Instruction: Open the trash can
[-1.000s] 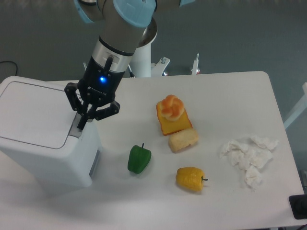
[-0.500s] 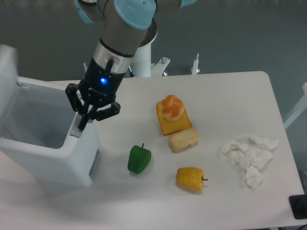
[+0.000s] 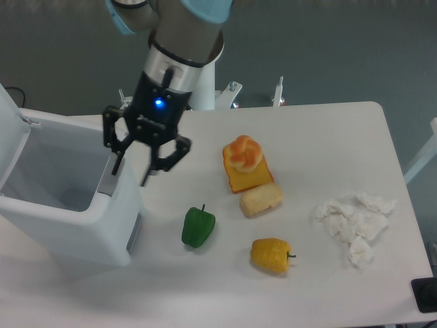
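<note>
Fixed camera: trash can (image 3: 68,205), white, at the table's (image 3: 328,137) left edge, lid (image 3: 8,130) swung up on its far side and interior exposed, so the opening looks done. Gripper (image 3: 131,171) above the can's right rim by the grey button (image 3: 107,182), fingers spread apart, holding nothing. Right of it, unrelated: green pepper (image 3: 198,227), yellow pepper (image 3: 271,255), orange block with bun (image 3: 246,166), crumpled tissue (image 3: 355,222).

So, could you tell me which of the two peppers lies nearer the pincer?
The green pepper, below the pincer beside the bin; the yellow pepper lies farther right.
</note>
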Available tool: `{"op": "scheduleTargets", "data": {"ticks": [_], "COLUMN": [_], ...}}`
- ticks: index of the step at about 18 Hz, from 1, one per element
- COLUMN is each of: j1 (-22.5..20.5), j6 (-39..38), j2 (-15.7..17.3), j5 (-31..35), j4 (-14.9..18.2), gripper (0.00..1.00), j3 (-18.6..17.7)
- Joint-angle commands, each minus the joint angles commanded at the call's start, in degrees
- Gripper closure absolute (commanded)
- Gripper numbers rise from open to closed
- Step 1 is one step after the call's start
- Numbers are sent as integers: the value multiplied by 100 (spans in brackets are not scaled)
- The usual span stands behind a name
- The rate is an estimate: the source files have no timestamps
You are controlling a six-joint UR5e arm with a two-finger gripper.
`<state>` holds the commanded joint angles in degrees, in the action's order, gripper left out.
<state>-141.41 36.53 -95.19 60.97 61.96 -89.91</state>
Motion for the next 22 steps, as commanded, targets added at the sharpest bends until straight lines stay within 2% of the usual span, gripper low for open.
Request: {"op": "scheduleTargets", "data": {"ticks": [4,9,12,14,18,22], "j1": [-378,-756,-818,-818,-1055,-1372], "j6": [1389,2426,3253,3448,3483,4247], "j2": [-123,-623,-966,-1168,-1607,-1889], "j5": [880,1574,2364,2769,2894,2877], "j4": [0,0,26,61,26,79], "gripper": [0,0,0,0,0,0], "j3": [-17,26,158,185,246,457]}}
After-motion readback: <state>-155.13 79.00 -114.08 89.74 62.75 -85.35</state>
